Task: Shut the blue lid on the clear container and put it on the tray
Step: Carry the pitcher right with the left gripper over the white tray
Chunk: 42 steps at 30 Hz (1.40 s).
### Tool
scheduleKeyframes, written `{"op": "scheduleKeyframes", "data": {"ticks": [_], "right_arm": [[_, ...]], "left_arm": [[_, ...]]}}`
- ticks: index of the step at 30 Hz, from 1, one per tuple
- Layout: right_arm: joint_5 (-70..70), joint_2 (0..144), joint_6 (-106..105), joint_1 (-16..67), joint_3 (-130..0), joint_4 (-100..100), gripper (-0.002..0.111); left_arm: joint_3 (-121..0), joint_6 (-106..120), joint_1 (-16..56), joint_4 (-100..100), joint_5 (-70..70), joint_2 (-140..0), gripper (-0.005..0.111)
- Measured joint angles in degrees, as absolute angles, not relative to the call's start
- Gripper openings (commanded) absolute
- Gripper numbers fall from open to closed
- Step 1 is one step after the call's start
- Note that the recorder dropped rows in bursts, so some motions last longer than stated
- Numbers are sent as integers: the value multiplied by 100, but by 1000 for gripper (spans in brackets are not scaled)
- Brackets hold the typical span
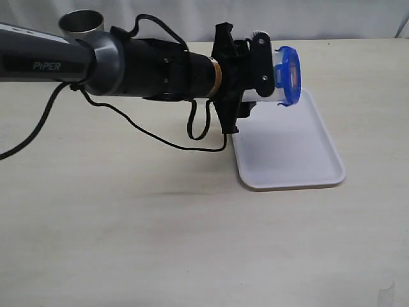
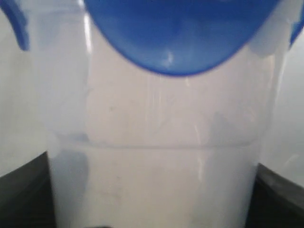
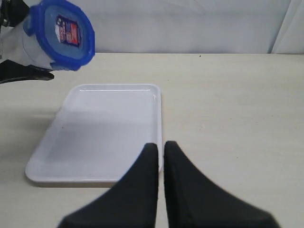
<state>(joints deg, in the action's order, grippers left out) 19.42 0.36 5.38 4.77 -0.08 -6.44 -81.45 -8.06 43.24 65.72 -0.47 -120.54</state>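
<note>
My left gripper (image 1: 262, 67) is shut on the clear container (image 1: 276, 80), holding it on its side in the air above the far-left corner of the white tray (image 1: 291, 150). The blue lid (image 1: 291, 75) sits on the container's mouth, its sticker facing right. In the left wrist view the clear container (image 2: 156, 142) fills the frame between the dark fingers (image 2: 21, 194), with the blue lid (image 2: 180, 33) at its far end. The right wrist view shows the blue lid (image 3: 66, 33) on the container above the tray (image 3: 95, 133), and my right gripper (image 3: 160, 147) shut and empty near the tray's rim.
A tapered steel cup (image 1: 81, 25) stands at the back left, behind the left arm. A black cable (image 1: 160, 131) loops down from the arm to the table beside the tray. A white wall closes the far side of the table.
</note>
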Motion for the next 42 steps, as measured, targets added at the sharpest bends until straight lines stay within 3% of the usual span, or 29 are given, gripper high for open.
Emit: {"op": "scheduleKeyframes", "data": {"ticks": [14, 31, 35, 38, 42], "right_arm": [[1942, 36, 538, 477, -8, -644, 4], [1942, 36, 538, 477, -8, -644, 4], [1942, 36, 538, 477, -8, -644, 4], [1942, 36, 538, 477, -8, -644, 4], [1942, 36, 538, 477, -8, -644, 4]], "left_arm": [[-8216, 354, 5052, 8719, 2222, -12054, 0], [-8216, 388, 5129, 9286, 2183, -12054, 0], [-8216, -1062, 5116, 9286, 1453, -12054, 0], [-8228, -2583, 4839, 9226, -259, -12054, 0], [-8392, -3039, 4327, 7238, -2025, -12343, 0]]}}
